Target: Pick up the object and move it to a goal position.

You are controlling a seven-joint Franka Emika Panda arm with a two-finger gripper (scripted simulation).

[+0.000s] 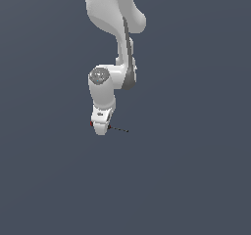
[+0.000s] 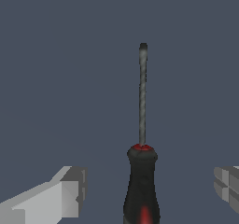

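Screwdriver (image 2: 141, 181) lies between the spread fingers (image 2: 65, 195) of the gripper (image 1: 100, 128), touching neither; it looks light, rigid and smooth; its thin shaft (image 2: 142, 94) would slip, so the thicker red-and-black handle is the place to pinch.

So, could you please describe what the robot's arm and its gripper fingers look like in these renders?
The arm is glossy white with rounded, tube-like links, a dark grey strip down one side and a grey circular cap at a joint. The gripper is white too. In the wrist view its fingers are blocky, pale grey-white, with flat faceted faces. No cables are visible.
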